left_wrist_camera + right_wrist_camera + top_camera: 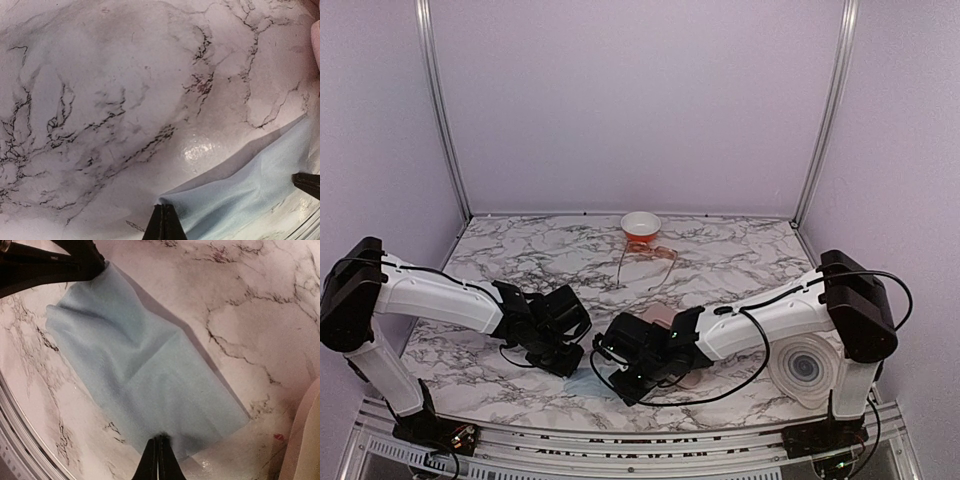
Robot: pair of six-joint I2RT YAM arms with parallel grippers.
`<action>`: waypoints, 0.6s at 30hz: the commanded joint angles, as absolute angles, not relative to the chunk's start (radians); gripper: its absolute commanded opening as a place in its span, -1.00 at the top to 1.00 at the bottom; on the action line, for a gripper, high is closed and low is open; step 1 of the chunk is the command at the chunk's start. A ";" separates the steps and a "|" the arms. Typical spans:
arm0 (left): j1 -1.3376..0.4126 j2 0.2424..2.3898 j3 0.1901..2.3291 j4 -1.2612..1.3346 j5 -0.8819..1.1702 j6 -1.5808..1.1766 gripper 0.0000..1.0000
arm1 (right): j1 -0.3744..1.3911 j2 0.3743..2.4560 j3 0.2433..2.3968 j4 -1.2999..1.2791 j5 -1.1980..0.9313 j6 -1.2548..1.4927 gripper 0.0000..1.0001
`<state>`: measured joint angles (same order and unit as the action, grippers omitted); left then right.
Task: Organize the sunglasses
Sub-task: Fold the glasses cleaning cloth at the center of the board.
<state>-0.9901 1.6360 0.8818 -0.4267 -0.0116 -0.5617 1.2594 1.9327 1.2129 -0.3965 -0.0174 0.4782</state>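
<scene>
The sunglasses [646,258], a thin wire pair with orange-brown lenses, lie at the back centre of the marble table, just in front of a small bowl [640,225]. Both grippers are far from them, low at the front. A light blue cloth [145,370] is stretched between the two grippers. My left gripper [165,206] is shut on one corner of the cloth [250,185]. At the opposite edge my right gripper [160,437] is shut on it too. In the top view the cloth [586,386] shows between the left gripper [567,362] and the right gripper [625,387].
A pink case [660,316] lies partly under the right arm, its edge showing beside the cloth [302,440]. A round white ribbed object [806,370] sits by the right arm's base. The table's front edge [20,430] runs close to the cloth.
</scene>
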 commanded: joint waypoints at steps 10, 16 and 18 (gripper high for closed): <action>-0.984 1.625 0.915 -0.489 -0.112 -0.561 1.00 | 1.271 1.977 1.190 -0.417 -0.021 0.483 0.94; -0.979 1.626 0.922 -0.491 -0.117 -0.558 1.00 | 1.272 1.980 1.187 -0.413 -0.022 0.486 0.94; -0.977 1.627 0.925 -0.493 -0.117 -0.557 1.00 | 1.272 1.980 1.188 -0.413 -0.023 0.485 0.94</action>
<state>-0.9863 1.6360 0.9005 -0.4541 -0.0944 -0.5613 1.2598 1.9331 1.2125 -0.3965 -0.0174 0.4782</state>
